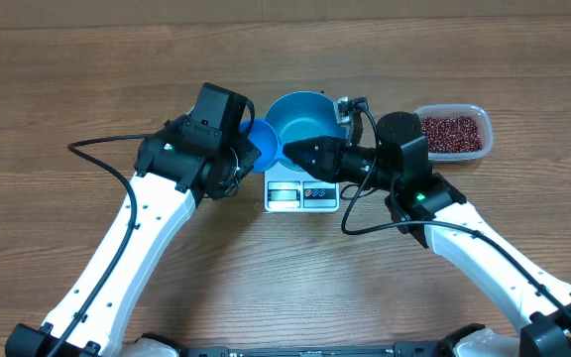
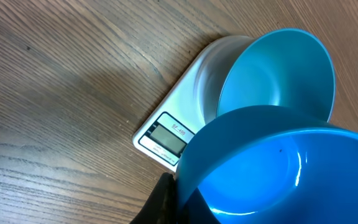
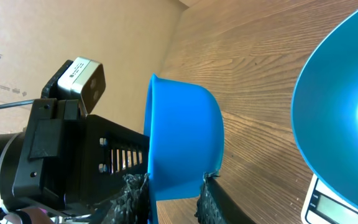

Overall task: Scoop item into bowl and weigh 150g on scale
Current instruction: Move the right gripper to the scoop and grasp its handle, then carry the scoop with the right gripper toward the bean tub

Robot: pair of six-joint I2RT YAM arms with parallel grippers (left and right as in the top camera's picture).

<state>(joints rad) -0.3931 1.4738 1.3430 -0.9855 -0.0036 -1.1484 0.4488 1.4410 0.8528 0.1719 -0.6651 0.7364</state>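
The blue bowl (image 1: 305, 119) (image 2: 278, 68) (image 3: 347, 112) stands empty on the white scale (image 1: 302, 193) (image 2: 166, 134) (image 3: 312, 202). Just left of the bowl a small blue scoop (image 1: 264, 149) (image 2: 278, 168) (image 3: 182, 143) hangs in the air, and no beans show in it. My left gripper (image 1: 249, 149) (image 2: 179, 199) is shut on the scoop's rim from the left. From the right, my right gripper (image 1: 287, 152) (image 3: 174, 180) is still open around the rim of the same scoop. The dark red beans (image 1: 452, 133) lie in a tub at the right.
The clear plastic tub (image 1: 484, 119) sits on the wooden table right of the scale, beyond my right arm. The left arm's wrist camera (image 3: 76, 78) is close in front of the right gripper. Black cables trail beside both arms.
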